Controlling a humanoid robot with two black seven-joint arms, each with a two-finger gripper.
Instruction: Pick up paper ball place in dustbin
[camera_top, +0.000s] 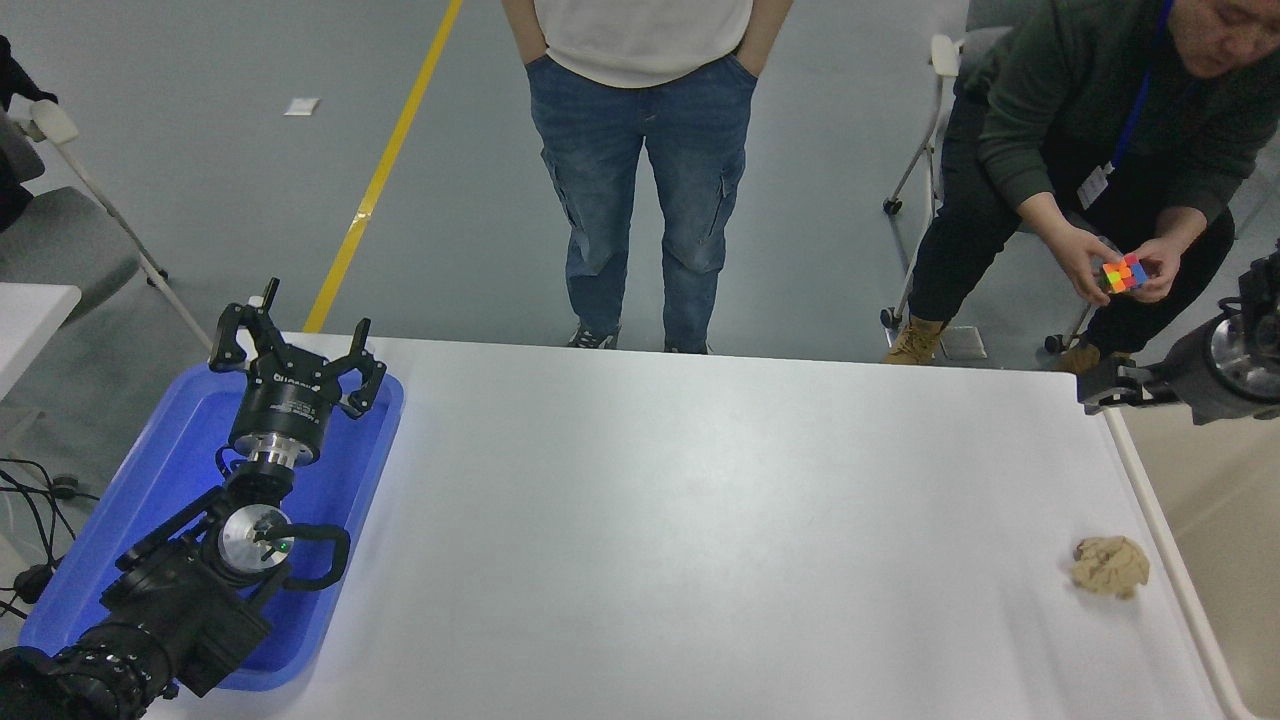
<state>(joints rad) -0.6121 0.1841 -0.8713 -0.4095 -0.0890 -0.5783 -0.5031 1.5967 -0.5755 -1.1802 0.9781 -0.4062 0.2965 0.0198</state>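
The paper ball (1110, 567), a crumpled tan wad, lies on the white table (700, 520) near its right edge. The cream dustbin (1165, 555) stands just right of it, beside the table; only its pale rim and part of an inner wall show. My right gripper (1112, 386) comes in at the right edge, high over the bin's far corner, well beyond the ball, the arm behind it cut off by the picture's edge. My left gripper (296, 345) is open and empty, parked over the blue tray (150, 480) at the lower left.
A person in jeans (640, 170) stands at the table's far side. A seated person at the far right turns a coloured cube (1125, 272) in both hands, just beyond my right arm. A grey chair (60, 240) stands far left.
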